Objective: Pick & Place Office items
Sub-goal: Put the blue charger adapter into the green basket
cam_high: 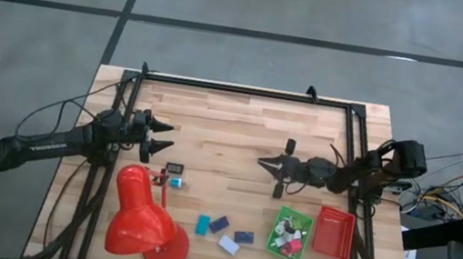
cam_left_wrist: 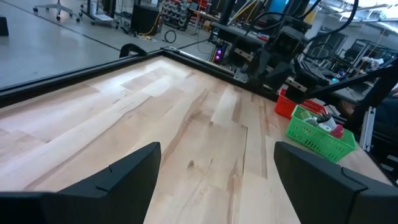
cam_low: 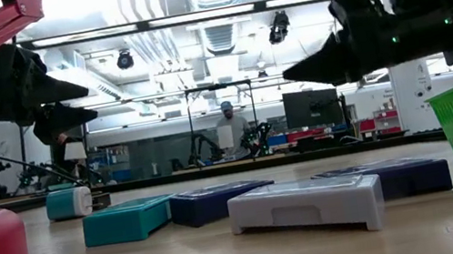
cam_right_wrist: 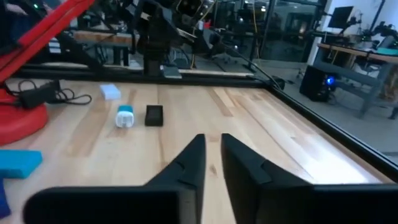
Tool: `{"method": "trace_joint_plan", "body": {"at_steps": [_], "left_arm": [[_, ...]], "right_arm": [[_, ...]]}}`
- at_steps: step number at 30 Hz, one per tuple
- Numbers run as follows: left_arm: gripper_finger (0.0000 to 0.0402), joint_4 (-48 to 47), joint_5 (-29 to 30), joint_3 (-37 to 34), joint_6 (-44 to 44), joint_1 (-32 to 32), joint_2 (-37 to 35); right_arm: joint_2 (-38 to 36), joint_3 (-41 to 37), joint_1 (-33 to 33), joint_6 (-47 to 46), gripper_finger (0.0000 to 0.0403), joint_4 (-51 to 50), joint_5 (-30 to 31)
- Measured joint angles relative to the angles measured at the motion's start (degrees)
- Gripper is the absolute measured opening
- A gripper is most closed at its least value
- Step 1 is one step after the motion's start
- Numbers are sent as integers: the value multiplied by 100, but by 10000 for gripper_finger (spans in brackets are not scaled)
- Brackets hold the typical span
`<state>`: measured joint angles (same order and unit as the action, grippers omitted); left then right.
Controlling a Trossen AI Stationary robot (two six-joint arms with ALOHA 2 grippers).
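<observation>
Both arms hover empty over bare wood; the left gripper [cam_high: 167, 137] spread wide, seemingly ready to grasp; the right gripper [cam_high: 265, 163] pinched closed; several office items [cam_high: 224, 232] lie near the lamp [cam_high: 142, 217], others already in the green tray [cam_high: 272, 243].

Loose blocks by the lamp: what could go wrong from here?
1. The teal block, dark blue blocks and white block lie close together; open fingers lowered on one may nudge its neighbours.
2. The red lamp and its cord stand beside the small pieces near its stem; the open left gripper could snag them.
3. The green tray already looks crowded; added pieces might spill.
</observation>
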<state>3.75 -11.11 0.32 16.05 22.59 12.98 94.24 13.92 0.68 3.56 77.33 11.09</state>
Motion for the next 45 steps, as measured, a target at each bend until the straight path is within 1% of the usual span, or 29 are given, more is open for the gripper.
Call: {"method": "trace_joint_plan", "body": {"at_steps": [7, 10, 14, 16, 26, 30, 36, 39, 45], "left_arm": [[320, 0, 0, 0, 0, -2, 19], [320, 0, 0, -2, 2, -2, 30], [320, 2, 1, -1, 1, -1, 37], [320, 2, 1, -2, 0, -2, 37], [320, 2, 1, -1, 1, -1, 37], [320, 2, 0, -2, 0, -2, 37], [320, 2, 1, -1, 1, 0, 37], [320, 2, 0, -2, 1, -2, 37], [320, 2, 0, -1, 1, -1, 37]], "right_arm": [[2, 108, 4, -134, 133, -40, -82], [2, 100, 17, -150, 160, -35, -220], [2, -37, 16, -72, 180, -42, -693], [2, -137, 16, -54, 188, -45, -815], [2, -291, 16, -182, 240, 147, -791], [2, -390, 16, -193, 247, 147, -787], [2, -596, 16, -209, 244, 299, -688], [2, -605, 16, -209, 245, 311, -473], [2, -525, 11, -14, 236, 232, -448]]}}
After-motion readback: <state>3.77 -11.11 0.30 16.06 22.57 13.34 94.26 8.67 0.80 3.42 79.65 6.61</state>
